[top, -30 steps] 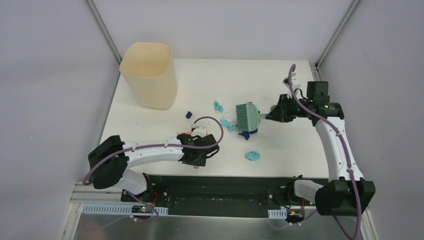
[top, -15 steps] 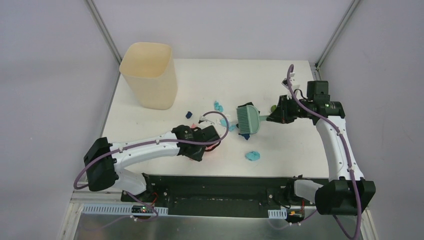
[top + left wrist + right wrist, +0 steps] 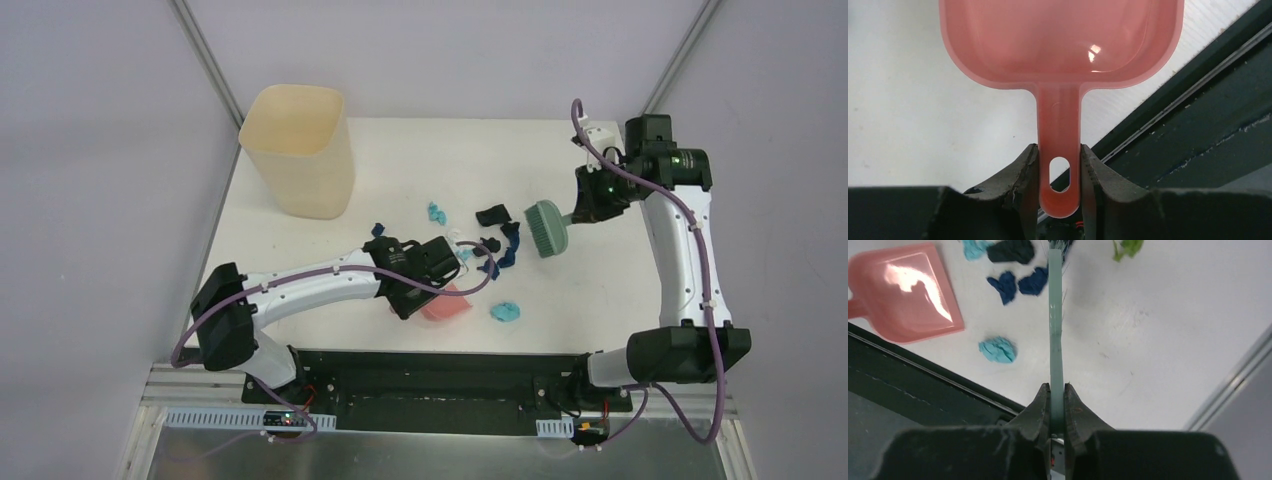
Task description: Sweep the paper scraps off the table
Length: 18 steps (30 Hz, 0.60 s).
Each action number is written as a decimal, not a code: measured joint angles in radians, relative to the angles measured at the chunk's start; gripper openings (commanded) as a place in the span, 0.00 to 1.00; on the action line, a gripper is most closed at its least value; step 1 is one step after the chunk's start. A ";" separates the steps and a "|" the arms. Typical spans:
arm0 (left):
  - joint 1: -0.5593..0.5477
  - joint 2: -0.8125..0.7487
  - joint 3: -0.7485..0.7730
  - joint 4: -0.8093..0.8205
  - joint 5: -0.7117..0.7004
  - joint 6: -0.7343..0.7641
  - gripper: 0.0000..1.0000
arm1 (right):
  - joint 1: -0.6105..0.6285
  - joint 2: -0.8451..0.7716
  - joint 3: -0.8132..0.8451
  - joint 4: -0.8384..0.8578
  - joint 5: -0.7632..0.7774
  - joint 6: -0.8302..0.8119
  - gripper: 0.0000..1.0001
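Observation:
My left gripper [image 3: 420, 298] [image 3: 1060, 156] is shut on the handle of the pink dustpan [image 3: 448, 304] [image 3: 1060, 40], which is held up near the table's front edge. My right gripper [image 3: 582, 211] [image 3: 1057, 390] is shut on the handle of the teal brush [image 3: 548, 228] [image 3: 1055, 315], held right of the scraps. On the white table [image 3: 400, 150] lie paper scraps: a black one [image 3: 492, 215] [image 3: 1010, 251], dark blue ones [image 3: 505, 250] [image 3: 1006, 285], a light blue one [image 3: 506, 312] [image 3: 997, 349] beside the dustpan, light blue ones [image 3: 437, 212], and a green one [image 3: 1129, 246].
A tall cream bin [image 3: 297, 150] stands at the table's back left. A lone dark blue scrap [image 3: 378, 229] lies in front of it. The black front edge [image 3: 440, 352] runs just below the dustpan. Grey walls close in on both sides.
My left arm has lifted and turned the dustpan, which now shows near the front edge. My right arm has pulled the brush back to the right, uncovering black and dark blue scraps.

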 measured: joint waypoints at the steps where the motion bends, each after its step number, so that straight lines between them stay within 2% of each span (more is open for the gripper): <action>1: 0.000 0.016 0.000 0.006 0.024 0.031 0.00 | 0.000 0.006 0.001 -0.020 0.032 -0.010 0.00; 4: 0.013 0.042 0.000 0.023 0.106 0.110 0.00 | 0.000 0.024 0.001 -0.087 0.113 -0.034 0.00; 9: 0.024 0.041 0.000 0.048 0.248 0.197 0.00 | 0.000 0.039 -0.019 -0.153 0.162 -0.047 0.00; 13: 0.026 0.032 -0.011 0.072 0.321 0.224 0.00 | 0.013 0.028 -0.124 -0.150 0.177 -0.023 0.00; 18: 0.026 0.034 -0.026 0.077 0.355 0.241 0.00 | 0.114 0.020 -0.258 -0.131 0.183 0.057 0.00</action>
